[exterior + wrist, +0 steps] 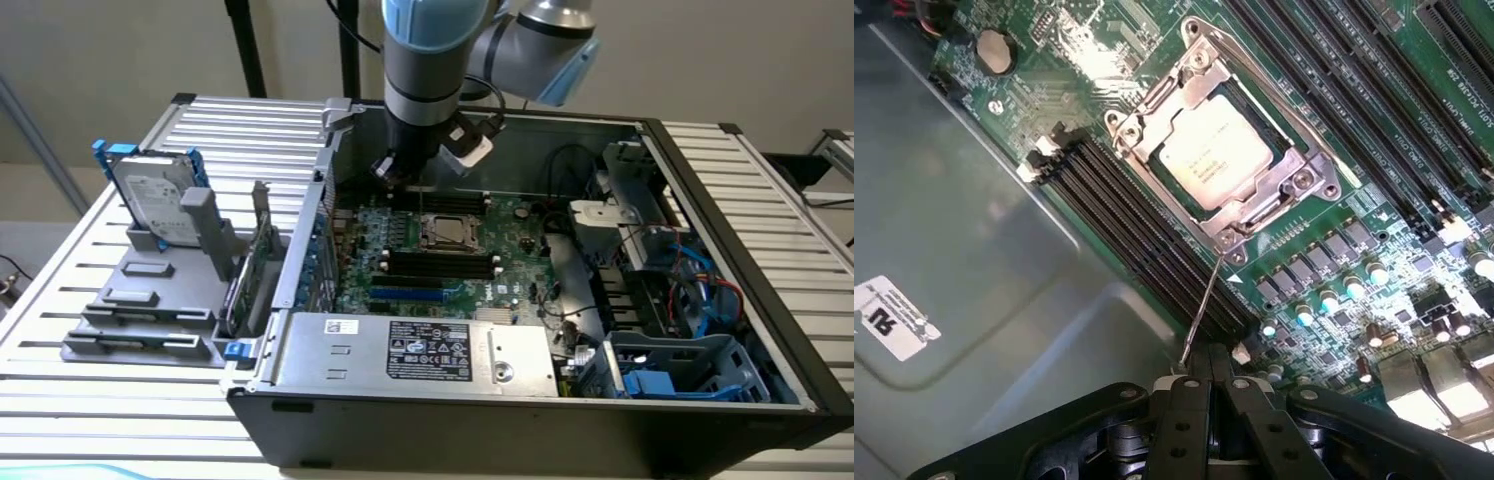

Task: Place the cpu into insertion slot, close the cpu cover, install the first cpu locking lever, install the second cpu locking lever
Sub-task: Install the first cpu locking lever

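The cpu (1214, 150) lies seated beneath the lowered cpu cover (1151, 130). The tool (1209, 380), its fingers closed together, sits just beside the end of a thin locking lever (1202, 310).

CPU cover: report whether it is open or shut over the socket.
Shut. In the wrist view the cpu cover lies flat, its frame around the cpu, which shows through the central window.

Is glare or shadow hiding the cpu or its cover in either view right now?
Wrist view: glare blows out a patch of board; the cpu and cover shine, but their outlines show. Exterior view: the case interior sits in shade, the cpu dim yet visible.
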